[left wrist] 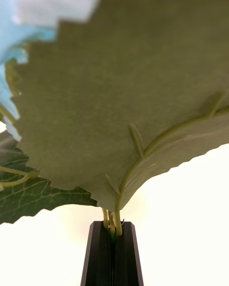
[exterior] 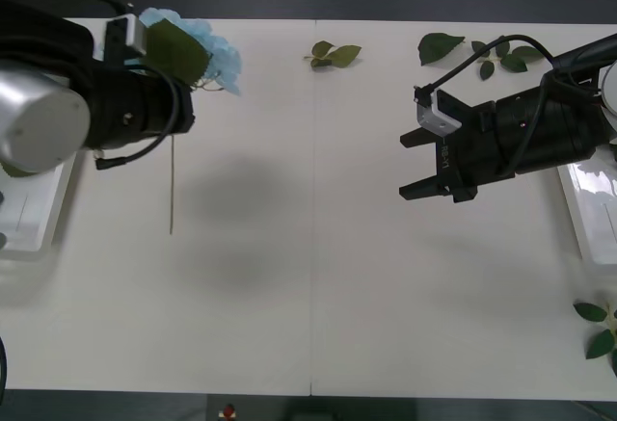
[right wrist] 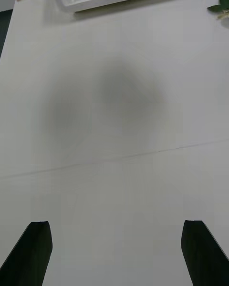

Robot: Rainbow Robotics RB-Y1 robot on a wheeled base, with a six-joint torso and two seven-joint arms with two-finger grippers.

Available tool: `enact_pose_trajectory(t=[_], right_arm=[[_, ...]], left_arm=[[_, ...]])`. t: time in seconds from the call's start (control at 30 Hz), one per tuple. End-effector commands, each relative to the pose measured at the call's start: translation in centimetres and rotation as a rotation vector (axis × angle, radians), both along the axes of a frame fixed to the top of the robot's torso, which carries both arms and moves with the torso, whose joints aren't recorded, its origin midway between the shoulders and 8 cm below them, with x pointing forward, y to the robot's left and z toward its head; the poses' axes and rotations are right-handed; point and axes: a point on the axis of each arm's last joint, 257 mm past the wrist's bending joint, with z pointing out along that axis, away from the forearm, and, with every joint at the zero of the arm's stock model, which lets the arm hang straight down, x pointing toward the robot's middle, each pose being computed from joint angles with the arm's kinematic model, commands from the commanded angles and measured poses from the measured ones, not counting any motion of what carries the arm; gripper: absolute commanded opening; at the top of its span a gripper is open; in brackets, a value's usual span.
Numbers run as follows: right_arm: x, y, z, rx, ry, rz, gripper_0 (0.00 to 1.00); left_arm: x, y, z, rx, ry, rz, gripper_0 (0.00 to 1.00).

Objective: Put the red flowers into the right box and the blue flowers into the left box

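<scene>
My left gripper point(left wrist: 113, 228) is shut on the thin stems of a blue flower point(exterior: 207, 43), a pale blue cluster with a big green leaf point(left wrist: 133, 100). It is held above the table's far left corner, and its long stem point(exterior: 172, 190) hangs down. The left box point(exterior: 34, 214) lies at the table's left edge, partly under my left arm. My right gripper point(exterior: 405, 165) hovers open over the right half of the table, with nothing between its black fingers point(right wrist: 33, 252). The right box point(exterior: 586, 204) sits at the right edge. The red flowers are out of view.
Loose green leaf sprigs lie at the far middle point(exterior: 334, 53), the far right point(exterior: 442, 47) and the near right corner point(exterior: 600, 329). The wide white table point(exterior: 308, 276) stretches between the two arms.
</scene>
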Motion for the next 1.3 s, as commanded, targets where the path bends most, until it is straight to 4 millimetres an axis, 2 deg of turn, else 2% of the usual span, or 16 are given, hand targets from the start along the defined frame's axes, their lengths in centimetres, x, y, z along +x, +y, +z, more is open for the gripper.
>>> enact_pose_trajectory(t=[0.03, 0.1, 0.17, 0.2, 0.23, 0.33, 0.4, 0.43, 0.5, 0.6, 0.63, 0.73, 0.8, 0.93, 1.0, 1.3], right_arm=[[0.5, 0.7, 1.7, 0.017, -0.042, 0.013, 0.79], [0.5, 0.7, 1.7, 0.017, -0.042, 0.013, 0.79], [0.5, 0.7, 1.7, 0.017, -0.042, 0.013, 0.79], [0.5, 0.7, 1.7, 0.017, -0.042, 0.013, 0.79], [0.5, 0.7, 1.7, 0.017, -0.042, 0.013, 0.79], [0.5, 0.7, 1.7, 0.017, -0.042, 0.013, 0.79], [0.5, 0.7, 1.7, 0.017, -0.042, 0.013, 0.79], [0.5, 0.7, 1.7, 0.017, -0.042, 0.013, 0.79], [0.5, 0.7, 1.7, 0.017, -0.042, 0.013, 0.78], [0.5, 0.7, 1.7, 0.017, -0.042, 0.013, 0.79], [0.5, 0.7, 1.7, 0.017, -0.042, 0.013, 0.79], [0.5, 0.7, 1.7, 0.017, -0.042, 0.013, 0.79], [0.5, 0.7, 1.7, 0.017, -0.042, 0.013, 0.79], [0.5, 0.7, 1.7, 0.017, -0.042, 0.013, 0.79], [0.5, 0.7, 1.7, 0.017, -0.042, 0.013, 0.79], [0.5, 0.7, 1.7, 0.017, -0.042, 0.013, 0.79]], left_arm=[[-0.7, 5.6, 6.3, 0.094, -0.099, 0.004, 0.0], [-1.3, 9.4, 8.4, 0.152, -0.111, 0.021, 0.0], [-1.7, 11.8, 9.8, 0.193, -0.12, 0.039, 0.0], [-2.1, 14.5, 11.0, 0.243, -0.131, 0.068, 0.0], [-2.3, 15.7, 11.4, 0.266, -0.135, 0.084, 0.0], [-3.1, 21.6, 13.6, 0.386, -0.158, 0.166, 0.0], [-3.6, 25.4, 14.4, 0.442, -0.162, 0.217, 0.0], [-3.7, 26.4, 14.4, 0.455, -0.16, 0.229, 0.0], [-3.8, 30.6, 14.3, 0.491, -0.154, 0.281, 0.0], [-3.6, 35.4, 13.5, 0.515, -0.15, 0.328, 0.0], [-3.6, 36.4, 13.3, 0.519, -0.15, 0.337, 0.0], [-3.1, 40.6, 11.4, 0.543, -0.14, 0.356, 0.0], [-2.4, 42.7, 9.7, 0.557, -0.135, 0.359, 0.0], [-0.9, 45.0, 7.1, 0.576, -0.159, 0.362, 0.0], [-0.4, 45.3, 6.0, 0.579, -0.166, 0.358, 0.0], [0.1, 43.9, 1.8, 0.55, -0.112, 0.32, 0.01]])
